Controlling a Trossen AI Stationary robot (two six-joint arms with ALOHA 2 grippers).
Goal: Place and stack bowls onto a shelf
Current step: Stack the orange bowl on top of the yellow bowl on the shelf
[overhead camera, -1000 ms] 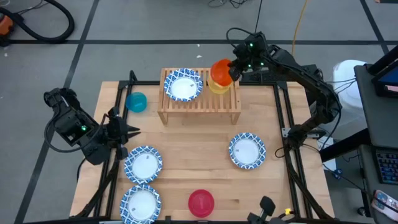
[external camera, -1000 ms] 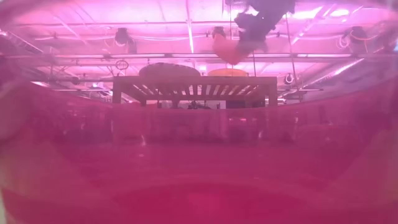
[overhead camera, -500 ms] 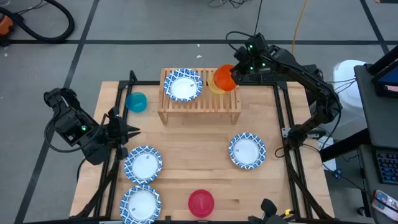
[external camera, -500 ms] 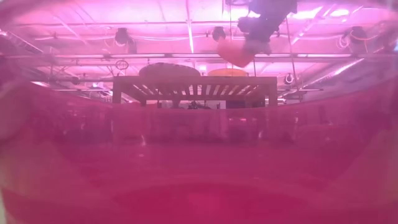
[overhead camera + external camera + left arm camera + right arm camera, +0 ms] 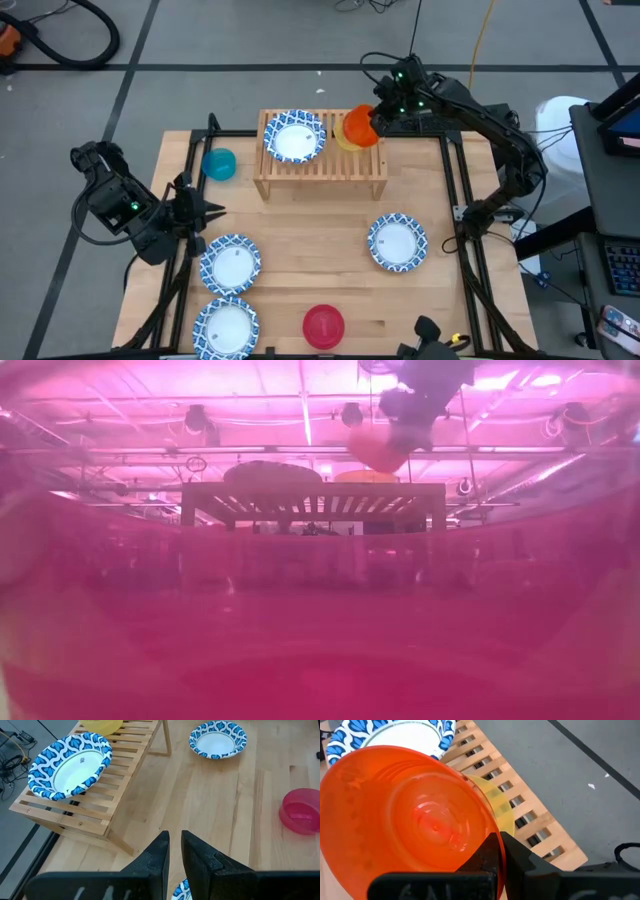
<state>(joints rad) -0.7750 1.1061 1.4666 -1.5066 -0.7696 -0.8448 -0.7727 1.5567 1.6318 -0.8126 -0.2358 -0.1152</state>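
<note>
Left gripper [image 5: 208, 212] hangs over the pale wooden table's [image 5: 310, 270] left edge, fingers [image 5: 160, 855] a narrow slit apart, gripping nothing. Just beyond it, a small teal plastic bowl [image 5: 219, 164]; nearer, two wide blue-patterned white-centred bowls [image 5: 230, 264] [image 5: 226, 325]. The low light-wood slatted shelf [image 5: 320, 165] stands at the far middle, a third patterned bowl [image 5: 294, 136] on its left half. The small red plastic bowl [image 5: 323, 326] sits at the near edge and floods the low view pink; only there does the orange bowl [image 5: 376, 448] show clear of the shelf top [image 5: 314, 490]. Right gripper [image 5: 378, 116] is clamped on the small orange plastic bowl's [image 5: 358, 124] rim, holding it tilted above the yellow bowl [image 5: 496, 805] on the shelf's right end. Fourth patterned bowl [image 5: 397, 243] lies right of centre. Since a second ago the orange bowl has tipped and come down a little; the left arm is unchanged.
</note>
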